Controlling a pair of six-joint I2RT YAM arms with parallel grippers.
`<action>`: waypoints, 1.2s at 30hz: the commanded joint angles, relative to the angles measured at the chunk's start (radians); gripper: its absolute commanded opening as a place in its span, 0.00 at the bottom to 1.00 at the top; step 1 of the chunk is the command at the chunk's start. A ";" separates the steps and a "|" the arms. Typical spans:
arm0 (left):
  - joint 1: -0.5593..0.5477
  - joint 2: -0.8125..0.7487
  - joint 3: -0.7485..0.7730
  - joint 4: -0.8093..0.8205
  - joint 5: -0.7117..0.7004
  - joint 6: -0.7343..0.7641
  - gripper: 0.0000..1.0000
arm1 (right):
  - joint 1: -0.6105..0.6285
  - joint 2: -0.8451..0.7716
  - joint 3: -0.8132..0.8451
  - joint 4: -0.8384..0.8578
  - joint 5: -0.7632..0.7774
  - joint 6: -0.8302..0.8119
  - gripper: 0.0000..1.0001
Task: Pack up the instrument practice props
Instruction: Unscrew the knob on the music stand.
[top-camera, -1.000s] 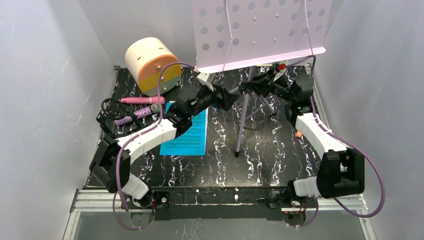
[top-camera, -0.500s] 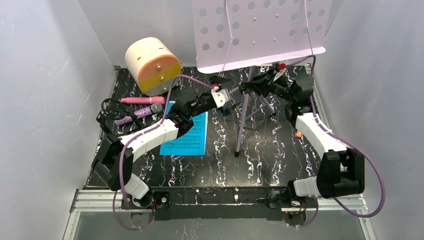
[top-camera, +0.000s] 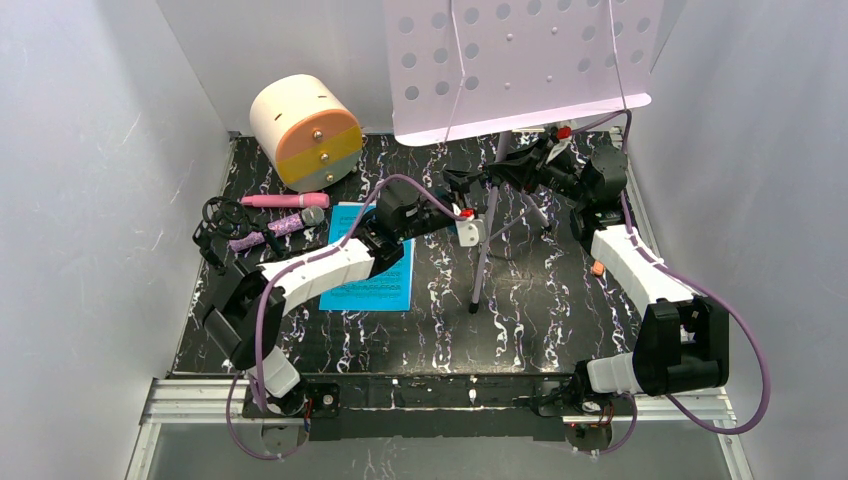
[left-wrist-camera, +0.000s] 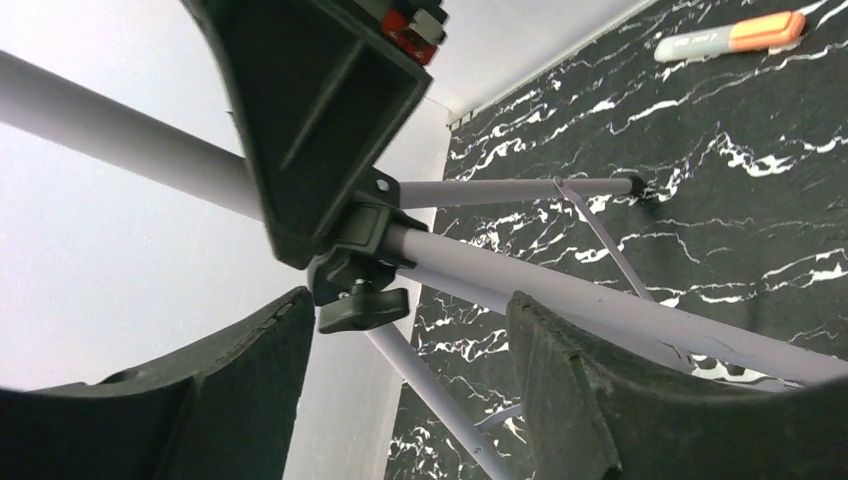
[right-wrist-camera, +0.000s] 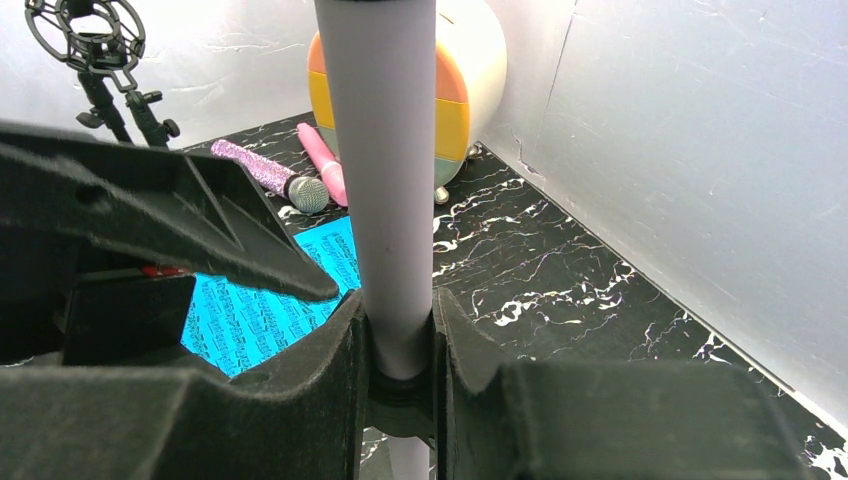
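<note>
Top external: music stand (top-camera: 520, 60) upright at back, just right of centre, pole (top-camera: 485, 240) vertical, pinched by right gripper (top-camera: 508, 172). Left gripper (left-wrist-camera: 410, 340) spread wide around leg hub (left-wrist-camera: 355, 270). Bare table (top-camera: 560, 320) nearer.

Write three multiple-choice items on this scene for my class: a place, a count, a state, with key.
1. Where is the blue sheet-music page? A. on the lilac rack B. on the floor C. flat on the table
2. How many microphones lie by the cream cylinder box? A. two B. one C. four
3. What is the right gripper doing? A. hanging open B. clamping the music stand's pole C. holding a microphone
Key: C, it lies on the marbled top; A, pink microphone and purple microphone; B, its fingers pinch the pole.
</note>
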 joint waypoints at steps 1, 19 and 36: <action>-0.013 0.021 0.056 -0.009 -0.038 0.084 0.65 | -0.007 0.041 0.009 -0.132 0.038 0.021 0.01; -0.016 0.070 0.094 -0.007 -0.185 -0.258 0.10 | -0.008 0.039 0.009 -0.134 0.038 0.018 0.01; 0.031 0.030 0.033 -0.055 -0.420 -1.975 0.08 | -0.005 0.058 0.000 -0.086 0.060 0.062 0.01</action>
